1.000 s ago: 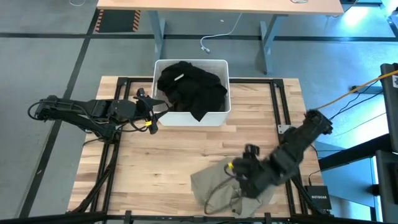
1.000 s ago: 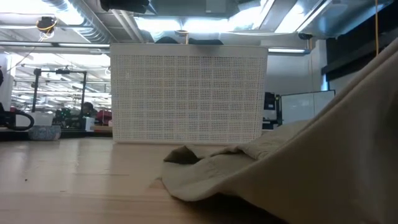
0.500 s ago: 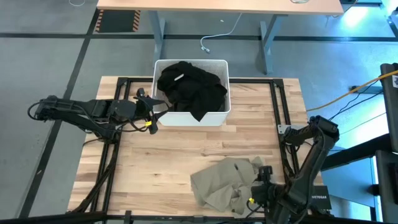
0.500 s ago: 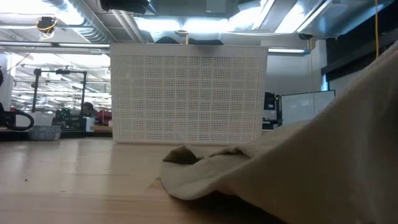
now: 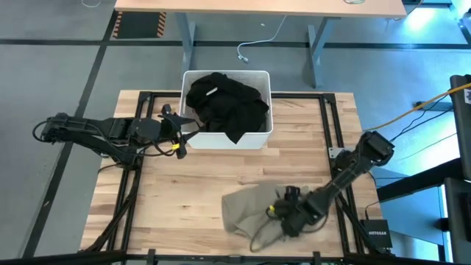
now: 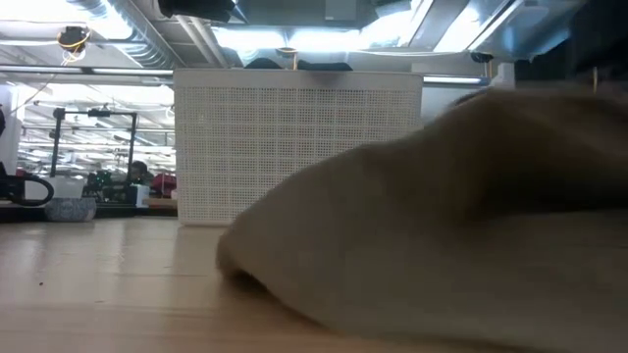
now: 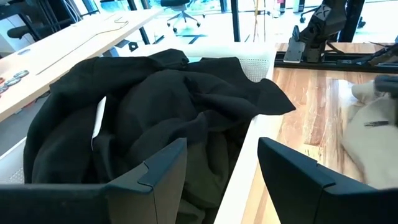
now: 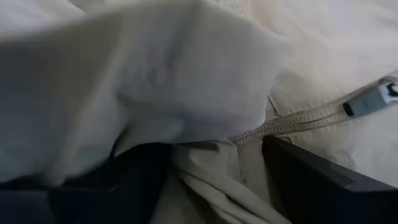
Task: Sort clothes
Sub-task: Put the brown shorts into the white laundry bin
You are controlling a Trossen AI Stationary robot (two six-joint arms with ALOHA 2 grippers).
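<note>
A light beige-grey garment (image 5: 250, 208) lies crumpled on the wooden table near its front edge, and it fills the right of the low view (image 6: 442, 226). My right gripper (image 5: 283, 213) is low over the garment's right part, part open. A black garment (image 5: 224, 103) fills the white bin (image 5: 263, 136), with one flap hanging over the bin's front rim. My left gripper (image 7: 221, 168) is open and empty at the bin's left front corner (image 5: 176, 134). No pink garment shows. My right gripper has a bunched fold of the beige-grey garment (image 8: 205, 155) between its two open fingers, beside a stitched seam. It comes at the fold slanting down from the table's right. Several layers are gathered in the gap. The rest of the garment lies on the table.
The bin stands at the table's far middle. Bare wood lies between the bin and the beige garment and across the table's left front. A dark metal frame (image 5: 335, 125) runs along the table's sides. A cable loop (image 5: 257, 239) hangs by my right gripper.
My right gripper has moved mainly down, onto the beige garment. The garment has shifted with it: its heap now reaches farther left and stands higher in the low view.
</note>
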